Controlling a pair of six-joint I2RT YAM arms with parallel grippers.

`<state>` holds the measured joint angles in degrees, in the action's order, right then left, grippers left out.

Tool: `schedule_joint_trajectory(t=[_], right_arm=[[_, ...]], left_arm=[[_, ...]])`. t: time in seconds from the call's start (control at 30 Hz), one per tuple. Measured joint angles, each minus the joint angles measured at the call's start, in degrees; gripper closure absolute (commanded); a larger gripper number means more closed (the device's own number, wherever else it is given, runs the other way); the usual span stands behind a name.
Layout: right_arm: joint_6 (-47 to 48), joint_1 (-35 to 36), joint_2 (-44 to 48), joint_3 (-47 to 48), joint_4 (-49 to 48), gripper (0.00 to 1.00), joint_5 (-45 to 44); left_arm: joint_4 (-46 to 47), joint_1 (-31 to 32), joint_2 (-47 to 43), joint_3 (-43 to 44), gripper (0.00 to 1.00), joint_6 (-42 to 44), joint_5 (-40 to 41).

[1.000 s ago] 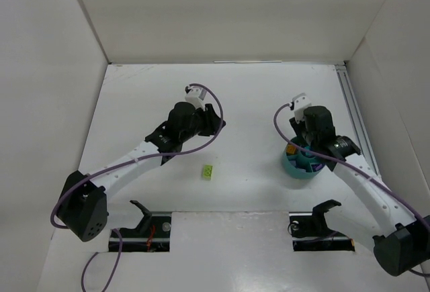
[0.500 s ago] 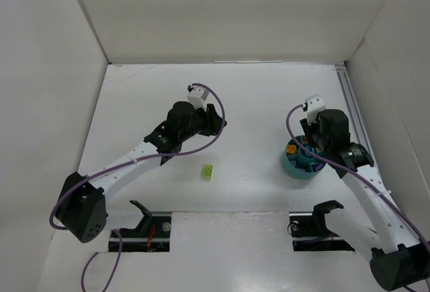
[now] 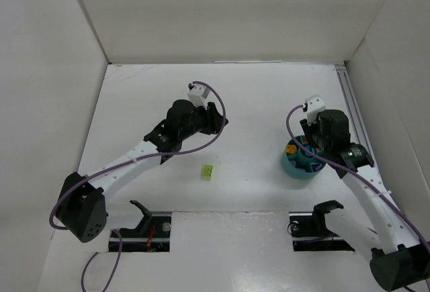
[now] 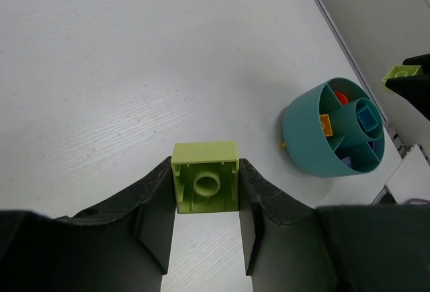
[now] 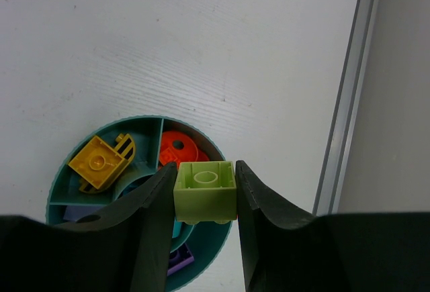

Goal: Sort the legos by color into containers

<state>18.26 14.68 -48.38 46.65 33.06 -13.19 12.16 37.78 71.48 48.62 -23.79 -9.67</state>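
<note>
Clamping lime green square plastic brick point(image 4: 205, 174): left gripper point(image 4: 205, 191) | right gripper point(image 5: 205, 198): clamped on second lime green plastic brick point(image 5: 205, 186) above round teal divided plastic bowl point(image 4: 306, 141)

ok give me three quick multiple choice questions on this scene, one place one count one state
1. Where does the loose lime brick lie?
A. on the table, left of the bowl
B. inside the bowl
C. on the bowl's rim
2. How many lime bricks show in all?
A. one B. two C. three
3. The left hand is
A. open, empty B. shut on a lime brick C. shut on an orange brick

1 A, it sits on bare table.
2 C, one loose, one in each hand, right hand included.
3 B, it pinches a lime brick.
</note>
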Motion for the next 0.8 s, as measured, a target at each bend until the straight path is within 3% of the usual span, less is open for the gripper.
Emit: schedule_joint_trajectory(t=[0.8], right_arm=[[-0.2,-0.4,0.9,0.0,0.2,0.83,-0.6]], left_arm=[[-2.6,0.0,2.2,4.0,1.00,-0.1,0.2]])
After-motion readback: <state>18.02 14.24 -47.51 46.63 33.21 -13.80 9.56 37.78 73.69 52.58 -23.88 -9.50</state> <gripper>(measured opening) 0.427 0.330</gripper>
